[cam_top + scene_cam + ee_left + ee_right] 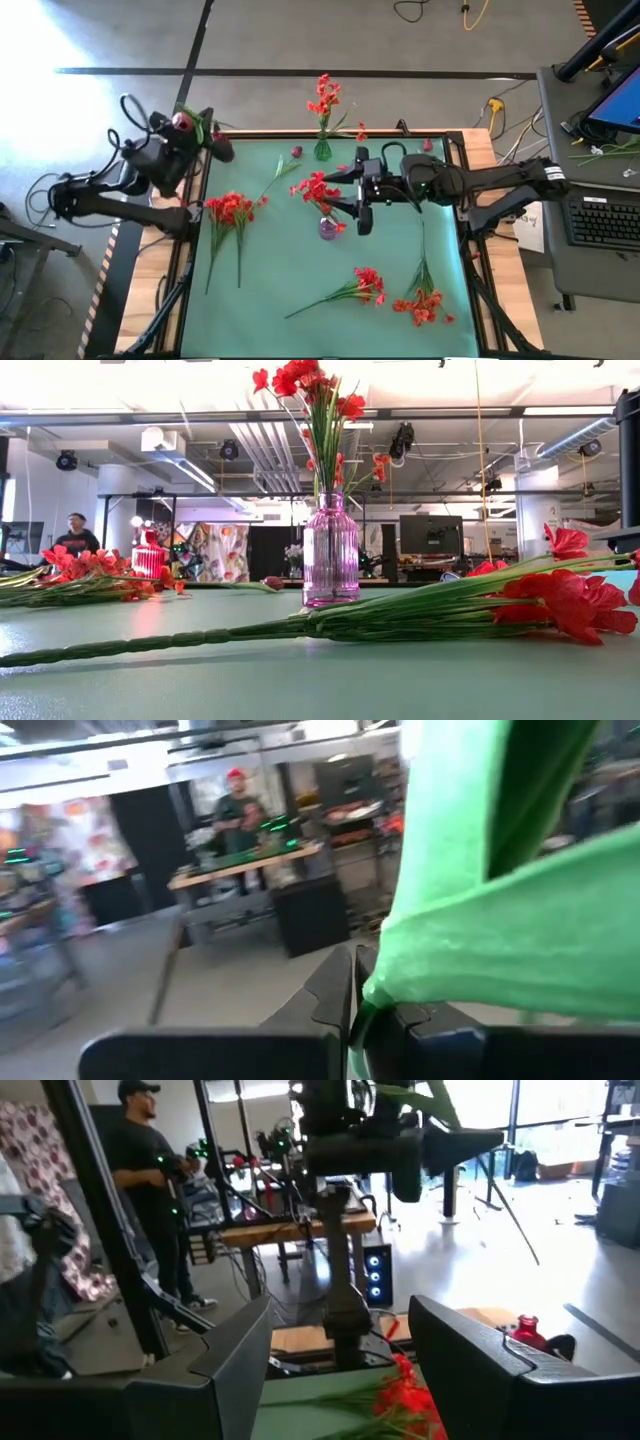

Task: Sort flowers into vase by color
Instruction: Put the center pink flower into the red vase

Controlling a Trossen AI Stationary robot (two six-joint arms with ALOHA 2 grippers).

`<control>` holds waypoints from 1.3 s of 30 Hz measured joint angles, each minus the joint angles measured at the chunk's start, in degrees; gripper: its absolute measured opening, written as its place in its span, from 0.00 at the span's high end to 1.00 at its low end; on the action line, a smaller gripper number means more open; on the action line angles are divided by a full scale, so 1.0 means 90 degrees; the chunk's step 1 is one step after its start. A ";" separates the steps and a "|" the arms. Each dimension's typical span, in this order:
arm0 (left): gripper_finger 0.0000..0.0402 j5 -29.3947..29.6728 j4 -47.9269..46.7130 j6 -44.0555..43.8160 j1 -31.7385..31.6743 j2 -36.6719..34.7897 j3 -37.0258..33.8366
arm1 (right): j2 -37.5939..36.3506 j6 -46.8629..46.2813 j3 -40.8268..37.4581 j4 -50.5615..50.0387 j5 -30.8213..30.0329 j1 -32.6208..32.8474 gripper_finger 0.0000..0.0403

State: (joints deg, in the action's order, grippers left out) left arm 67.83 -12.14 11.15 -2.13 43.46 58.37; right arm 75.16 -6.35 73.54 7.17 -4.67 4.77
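My left gripper [205, 140] hovers over the table's far left corner, shut on a flower with green leaves [500, 910] and a dark magenta bud [183, 122]. My right gripper [347, 195] is open at mid-table, level, just right of the red blooms [318, 188] standing in the purple vase [328, 228]; in the right wrist view [345, 1380] the blooms [405, 1398] of the loose left bunch lie below the fingers. A green vase [322, 150] at the far edge holds orange-red flowers [324, 95]. Loose red sprays lie flat on the mat [232, 210], [365, 285], [425, 305]. My left gripper pinches the flower's green stem where a leaf begins [372, 1002] between its two shut fingers. The fingers are roughly level. The flower is lifted clear of the table, its leaves and bud standing out by the fingers.
A thin green stem [278, 180] lies between the left bunch and the vases. A small red bottle [527, 1330] stands near the table's far edge. A long spray [400, 618] lies across the near mat. People stand in the room beyond the table.
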 joint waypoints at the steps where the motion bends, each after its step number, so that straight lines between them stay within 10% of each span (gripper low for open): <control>1: 1.00 -0.0093 -0.0211 -0.0146 -0.0314 0.0000 0.0000 | 0.0010 0.0012 -0.0002 -0.0005 0.0000 -0.0028 0.43; 16: 1.00 -0.4482 -0.2637 -0.1630 -0.4697 0.0660 -0.0010 | 0.0031 -0.0150 -0.0005 -0.0519 0.0002 -0.0203 0.43; 27: 1.00 -0.4722 -0.2644 -0.1370 -0.5152 0.0646 0.0083 | 0.0031 -0.0223 -0.0005 -0.0673 0.0000 -0.0203 0.43; 39: 1.00 -0.2877 -0.2458 -0.1624 -0.4812 0.1362 0.0073 | 0.0033 -0.0226 -0.0005 -0.0829 0.0002 -0.0200 0.43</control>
State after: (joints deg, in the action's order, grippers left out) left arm 41.93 -34.26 -3.46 -45.43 55.72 59.02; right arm 75.46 -8.38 73.49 -0.30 -4.64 2.96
